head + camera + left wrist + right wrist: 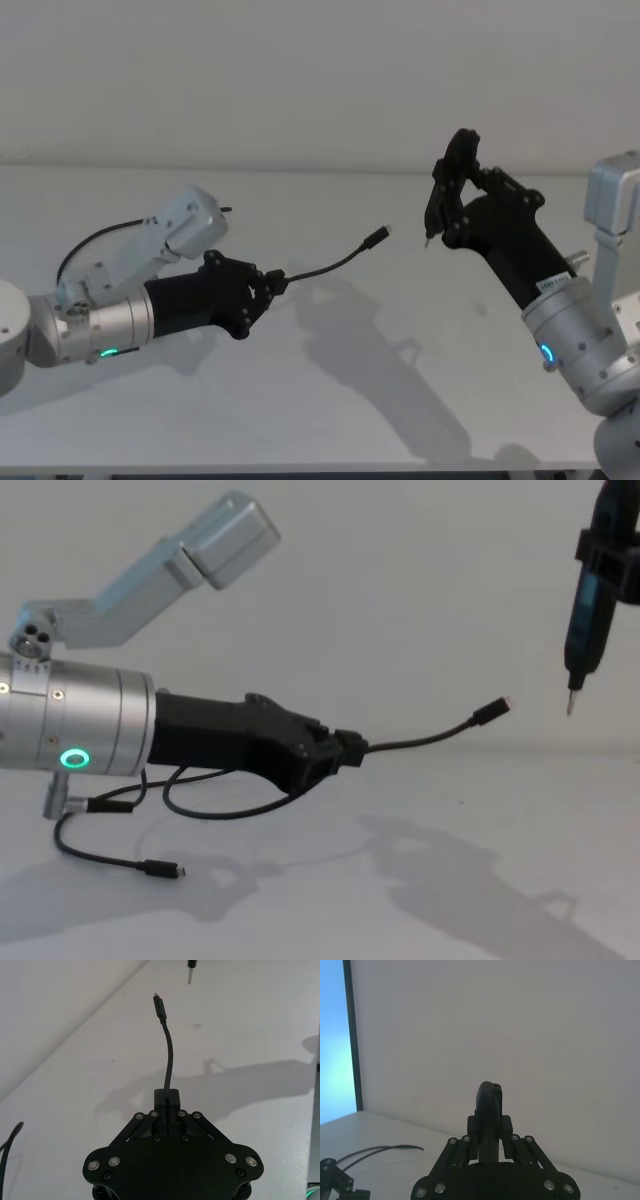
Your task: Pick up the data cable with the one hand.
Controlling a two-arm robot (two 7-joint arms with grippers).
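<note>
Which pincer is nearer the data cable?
Left. The left pincer is shut on the data cable; the right pincer holds a pen-like tool, raised and apart from the cable.

Bright, diffuse overhead light; soft, pale shadows spread near and right across the white worktop point(200, 420).

Data cable point(335, 262) juts from left end effector point(272, 284) toward right end effector point(450, 185), above table point(400, 400)

No text, brand, number or sign can be read anywhere. A small white label point(553, 284) on the right arm point(575, 335) carries print too small to make out.
</note>
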